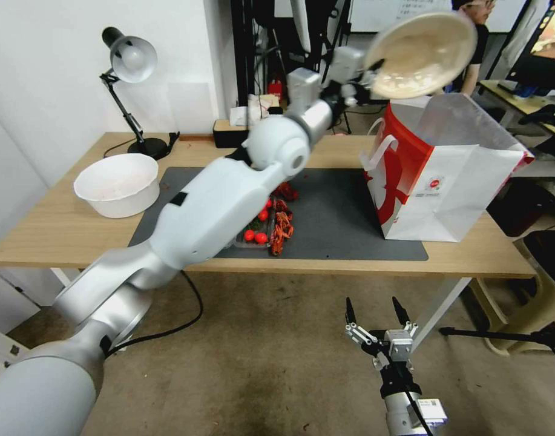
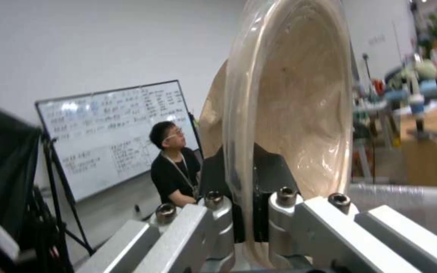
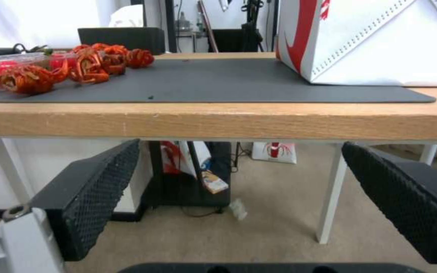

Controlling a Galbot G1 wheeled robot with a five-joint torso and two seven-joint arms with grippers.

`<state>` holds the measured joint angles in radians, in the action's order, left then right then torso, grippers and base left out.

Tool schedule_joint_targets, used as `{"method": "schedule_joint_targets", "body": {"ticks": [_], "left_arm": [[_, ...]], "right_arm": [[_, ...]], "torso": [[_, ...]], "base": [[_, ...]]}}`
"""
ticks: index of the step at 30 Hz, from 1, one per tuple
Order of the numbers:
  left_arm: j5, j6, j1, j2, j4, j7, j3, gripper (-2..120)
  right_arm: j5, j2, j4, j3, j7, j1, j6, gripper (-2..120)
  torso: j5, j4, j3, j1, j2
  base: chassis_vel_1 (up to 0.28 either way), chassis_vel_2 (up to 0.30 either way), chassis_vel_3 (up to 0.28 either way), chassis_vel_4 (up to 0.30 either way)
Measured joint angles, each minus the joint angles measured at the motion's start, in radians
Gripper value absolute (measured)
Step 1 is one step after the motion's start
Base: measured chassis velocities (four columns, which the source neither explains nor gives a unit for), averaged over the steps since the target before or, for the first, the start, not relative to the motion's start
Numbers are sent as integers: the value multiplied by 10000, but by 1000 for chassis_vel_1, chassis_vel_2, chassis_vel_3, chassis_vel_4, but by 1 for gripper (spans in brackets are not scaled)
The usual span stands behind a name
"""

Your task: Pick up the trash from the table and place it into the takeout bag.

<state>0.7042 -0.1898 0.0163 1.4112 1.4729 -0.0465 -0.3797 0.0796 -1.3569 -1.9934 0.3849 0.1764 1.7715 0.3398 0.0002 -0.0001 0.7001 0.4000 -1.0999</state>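
Two arms are showing for you in the head view. Your left arm is reaching up and forward across the table (image 1: 59,230), its left gripper (image 1: 367,71) pinching the rim of one beige shallow bowl (image 1: 422,53), which is tilting on edge in the air just above the open mouth of the takeout bag (image 1: 465,181). In the left wrist view you are seeing that bowl (image 2: 299,106) standing nearly upright with its rim clamped between the dark fingers (image 2: 274,170). Your right arm is hanging low in front of the table's near edge, the right gripper (image 1: 377,315) pointing forward with its two fingers spread wide and holding nothing; the right wrist view is showing you both pads (image 3: 97,189) well apart below the tabletop (image 3: 218,121).

One bag is standing on the right end of the dark grey mat (image 1: 338,212). One white bowl (image 1: 117,184) is sitting at the left, one desk lamp (image 1: 129,60) behind it. Several red crayfish shells (image 1: 282,227) and a few small red tomatoes (image 1: 256,236) are lying on the mat's middle, partly hidden by your left arm
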Motion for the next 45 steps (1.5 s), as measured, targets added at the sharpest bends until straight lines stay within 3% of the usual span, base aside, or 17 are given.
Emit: {"method": "schedule_joint_targets", "body": {"ticks": [1,4,6,16,22,25,27,29,31,35,41,45], "left_arm": [[0,0,0,0,0,0,0,1],[-1489,267,-382,279,-542,493,-632,1],[-1917,348,-518,344,-789,723,-735,1],[-2431,493,-675,286,-1133,1052,-1087,3],[-2396,473,-541,292,-1111,963,-1083,31],[-2361,458,-530,289,-1116,879,-1065,37],[-2315,446,-529,291,-1143,772,-1039,51],[-2309,444,-529,300,-1153,756,-1033,53],[-2270,422,-518,372,-1158,629,-940,66],[-2115,328,-420,401,-1106,455,-810,75],[-1647,-238,296,19,-281,6,15,99],[-1423,-384,786,-249,193,-242,588,100]], "right_arm": [[0,0,0,0,0,0,0,100],[0,-16,3,22,5,1,16,100],[0,-33,4,34,8,12,47,100],[12,-30,37,69,10,34,115,100],[19,-63,99,40,10,24,150,100],[22,-59,101,40,11,14,154,100],[24,-56,101,40,10,5,157,100],[24,-56,101,40,10,4,157,100],[30,-72,102,39,9,-2,166,100],[39,-86,102,43,9,2,184,100],[54,-132,95,68,8,53,258,100],[56,-131,94,69,7,63,278,100]], "torso": [[0,0,0,0,0],[-2,1,0,0,0],[-1,1,0,0,0],[-2,3,0,0,0],[-3,2,-1,0,0],[-2,1,-1,0,0],[-2,2,-1,0,0],[-3,2,-1,0,0],[-2,0,-1,0,0],[-2,0,-1,0,0],[-3,0,-1,0,-1],[-4,2,-1,0,-2]], "base": [[0,0,0,0],[0,0,0,0],[0,0,0,0],[0,0,0,0],[0,0,0,0],[0,0,0,0],[0,0,0,0],[0,0,0,0],[0,0,0,0],[0,0,0,0],[0,0,0,0],[0,0,0,0]]}}
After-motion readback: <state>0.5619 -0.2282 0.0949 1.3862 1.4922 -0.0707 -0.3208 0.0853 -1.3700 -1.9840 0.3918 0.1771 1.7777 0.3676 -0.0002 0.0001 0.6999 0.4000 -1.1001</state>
